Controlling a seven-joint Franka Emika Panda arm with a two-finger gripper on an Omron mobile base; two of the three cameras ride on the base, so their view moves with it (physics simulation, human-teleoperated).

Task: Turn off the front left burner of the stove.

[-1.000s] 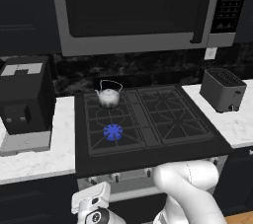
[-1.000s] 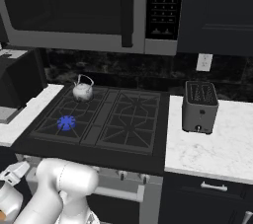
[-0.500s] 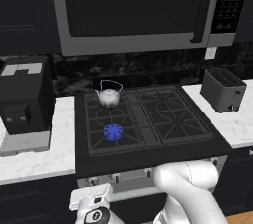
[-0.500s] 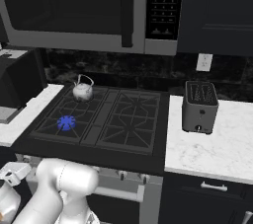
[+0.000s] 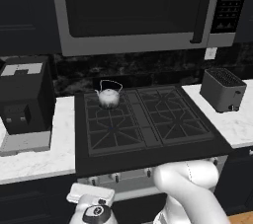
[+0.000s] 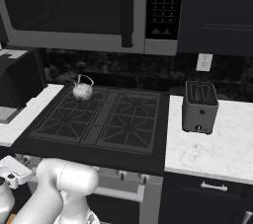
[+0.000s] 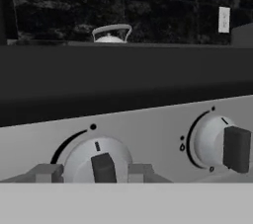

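Knob handle upright (fingertips flanking)

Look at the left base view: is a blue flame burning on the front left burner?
No: the front left burner on the stove shows only dark grate, without any blue.

White marble counter, stove, toaster, coffee machine

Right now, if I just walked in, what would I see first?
Probably the little silver kettle on the back left grate of the wide black stove, under the big grey microwave. No blue flame shows on the front left burner. Up close, the gripper has its fingertips either side of a silver knob on the front panel, and a grey toaster stands on the white counter.
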